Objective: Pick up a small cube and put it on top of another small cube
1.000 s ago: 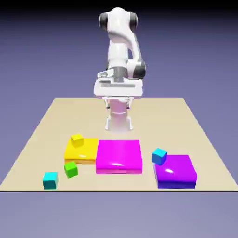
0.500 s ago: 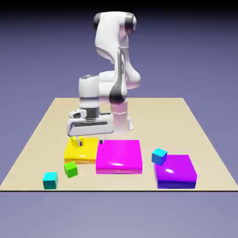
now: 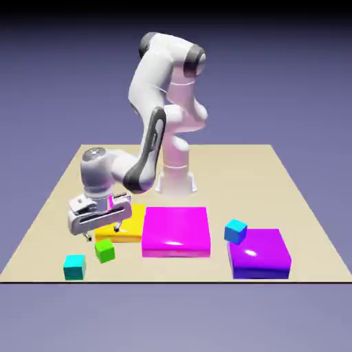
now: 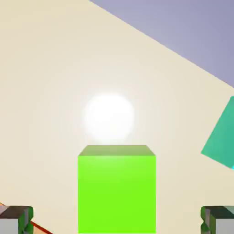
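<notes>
The gripper [image 3: 102,234] hung low over the table [image 3: 289,185], just above the green cube [image 3: 105,251], with its fingers spread apart. In the hand view the green cube [image 4: 116,189] sat large at 6 o'clock, midway between the two grey fingertips [image 4: 16,219], which stood well clear of its sides and touched nothing. A teal cube [image 4: 222,137] showed at 3 o'clock in that view, cut off by the frame edge.

In the exterior view the green cube rested on the table at about 7 o'clock from the yellow slab [image 3: 127,223], close to that slab's near corner. The teal cube [image 3: 74,266] lay on the table at 8 o'clock from the green one, near it but apart. A magenta slab [image 3: 175,232] lay just beside the yellow slab at its 3 o'clock side. A purple slab [image 3: 260,253] lay at 4 o'clock from the magenta one, and a blue cube [image 3: 235,231] seemed to sit tilted at its 10 o'clock corner, though whether it leaned on the slab could not be told. The wrist hid much of the yellow slab's top.
</notes>
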Tool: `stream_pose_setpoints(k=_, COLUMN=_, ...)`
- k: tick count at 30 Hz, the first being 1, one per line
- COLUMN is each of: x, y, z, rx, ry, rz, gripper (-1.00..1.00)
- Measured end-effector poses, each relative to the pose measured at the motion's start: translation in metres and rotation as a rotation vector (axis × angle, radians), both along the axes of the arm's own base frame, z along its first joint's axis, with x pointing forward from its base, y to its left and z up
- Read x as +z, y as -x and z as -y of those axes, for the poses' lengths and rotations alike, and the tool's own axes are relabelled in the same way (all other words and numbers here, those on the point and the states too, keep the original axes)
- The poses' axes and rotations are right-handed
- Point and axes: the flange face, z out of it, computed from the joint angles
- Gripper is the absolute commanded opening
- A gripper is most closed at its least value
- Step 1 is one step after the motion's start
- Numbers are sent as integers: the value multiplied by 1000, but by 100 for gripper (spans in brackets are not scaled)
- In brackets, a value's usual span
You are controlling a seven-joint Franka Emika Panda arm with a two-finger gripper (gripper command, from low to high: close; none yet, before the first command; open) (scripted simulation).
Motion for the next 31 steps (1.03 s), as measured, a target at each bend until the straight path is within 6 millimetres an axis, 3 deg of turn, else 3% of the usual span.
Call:
stream_pose_setpoints(k=2, x=-28, y=2, z=0, rx=-2, ry=-3, rz=-1, gripper=0)
stream_pose_setpoints(k=3, x=-31, y=3, z=0, rx=-3, ry=-4, rz=-2, gripper=-100)
stream_pose_setpoints(k=5, x=-31, y=3, z=0, rx=-3, ry=-4, rz=-2, gripper=-100)
stream_pose_setpoints(k=10, x=36, y=1, z=-1, rx=-2, ry=-4, rz=-2, gripper=-100)
stream_pose_setpoints(k=13, x=62, y=-38, z=-106, rx=185, ry=-57, rz=-9, gripper=-100)
stream_pose_setpoints(k=16, x=94, y=-53, z=-219, rx=388, ry=-77, rz=-19, gripper=-100)
stream_pose_setpoints(k=19, x=132, y=-37, z=-344, rx=620, ry=-59, rz=-23, gripper=-100)
stream_pose_setpoints(k=22, x=174, y=3, z=-437, rx=808, ry=-6, rz=-5, gripper=-100)
stream_pose_setpoints(k=24, x=174, y=-2, z=-425, rx=781, ry=-4, rz=-4, gripper=-100)
stream_pose_setpoints(k=26, x=142, y=4, z=-441, rx=816, ry=-5, rz=-4, gripper=-100)
stream_pose_setpoints(k=28, x=109, y=-1, z=-427, rx=788, ry=-4, rz=-4, gripper=-100)
stream_pose_setpoints(k=29, x=104, y=0, z=-427, rx=788, ry=-3, rz=-4, gripper=100)
stream_pose_setpoints(k=31, x=105, y=0, z=-427, rx=788, ry=-3, rz=-3, gripper=100)
